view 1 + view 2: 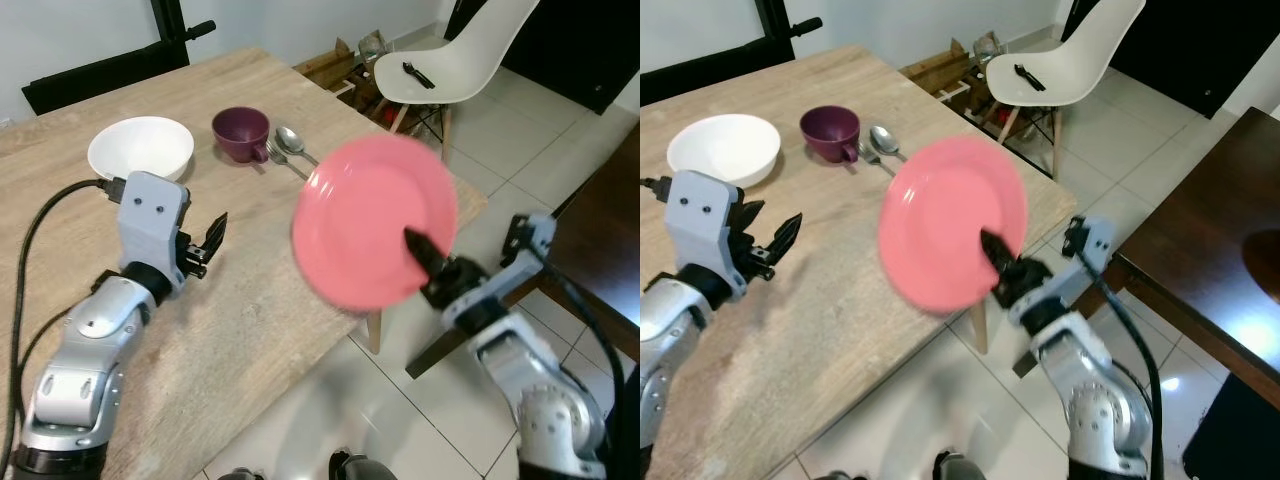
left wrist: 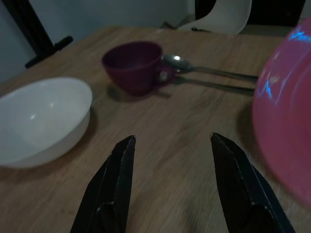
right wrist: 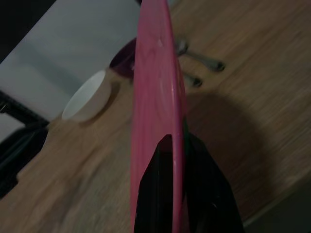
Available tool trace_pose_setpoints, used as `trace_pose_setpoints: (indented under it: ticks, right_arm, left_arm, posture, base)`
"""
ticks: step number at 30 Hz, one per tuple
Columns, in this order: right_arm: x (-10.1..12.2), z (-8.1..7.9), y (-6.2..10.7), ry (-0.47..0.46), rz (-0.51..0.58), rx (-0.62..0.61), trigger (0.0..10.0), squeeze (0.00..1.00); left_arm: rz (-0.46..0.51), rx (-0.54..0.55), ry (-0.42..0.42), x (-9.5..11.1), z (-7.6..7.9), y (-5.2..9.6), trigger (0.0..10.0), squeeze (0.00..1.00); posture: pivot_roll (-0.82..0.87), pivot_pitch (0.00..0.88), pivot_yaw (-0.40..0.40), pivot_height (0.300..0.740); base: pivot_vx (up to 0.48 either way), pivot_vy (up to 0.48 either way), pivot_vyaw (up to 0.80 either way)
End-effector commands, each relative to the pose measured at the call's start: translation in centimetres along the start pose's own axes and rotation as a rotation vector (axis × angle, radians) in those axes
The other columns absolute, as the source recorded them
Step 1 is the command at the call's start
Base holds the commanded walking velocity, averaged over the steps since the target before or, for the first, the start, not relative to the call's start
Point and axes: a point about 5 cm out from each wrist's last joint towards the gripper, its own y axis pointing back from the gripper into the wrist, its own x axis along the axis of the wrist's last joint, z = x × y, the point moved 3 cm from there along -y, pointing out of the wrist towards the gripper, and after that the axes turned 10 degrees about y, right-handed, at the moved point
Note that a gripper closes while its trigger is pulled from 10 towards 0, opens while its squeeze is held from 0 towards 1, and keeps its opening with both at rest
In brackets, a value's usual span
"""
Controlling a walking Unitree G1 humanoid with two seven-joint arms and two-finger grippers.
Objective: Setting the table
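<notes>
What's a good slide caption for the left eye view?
Right pincer carries a tilted pink plate over the wooden table's edge; left pincer open.

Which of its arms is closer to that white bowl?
Left. The left end effector hovers open over the table just in front of the bowl. The right end effector is off past the table's edge, gripping the pink plate.

One pink plate [image 1: 372,220] is pinched in the right claw [image 1: 425,258]. One white bowl [image 1: 140,147] lies on the desk [image 1: 240,300] beyond the left claw [image 1: 205,243], and one purple cup [image 1: 241,132] stands further to that claw's right. Two pieces of cutlery sit just beside the cup: one spoon [image 1: 291,141] and one fork [image 1: 279,157]. One white chair [image 1: 450,60] stands well past the right claw.
</notes>
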Motion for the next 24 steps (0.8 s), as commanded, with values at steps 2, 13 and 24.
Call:
trace_pose_setpoints:
  ticks: [2, 13, 24]
  right_arm:
    - [-0.79, -0.75, 0.07, 0.033, -0.039, 0.035, 10.0, 0.00]
    - [-0.09, -0.65, -0.33, 0.082, -0.038, 0.048, 10.0, 0.00]
    - [-0.25, -0.16, -0.07, 0.065, -0.019, 0.008, 10.0, 0.00]
  left_arm:
    - [0.002, -0.007, -0.025, -0.10, -0.35, -0.25, 10.0, 0.00]
    - [0.021, 0.017, -0.027, 0.10, -0.76, 0.03, 10.0, 0.00]
    - [0.024, 0.022, -0.036, -0.27, -0.51, -0.24, 10.0, 0.00]
  posture:
    - [-0.06, 0.064, 0.013, 0.740]
    - [-0.06, 0.055, 0.011, 0.740]
    - [-0.06, 0.051, 0.018, 0.740]
  base:
    - [0.000, 0.000, 0.00]
    - [0.000, 0.000, 0.00]
    - [0.000, 0.000, 0.00]
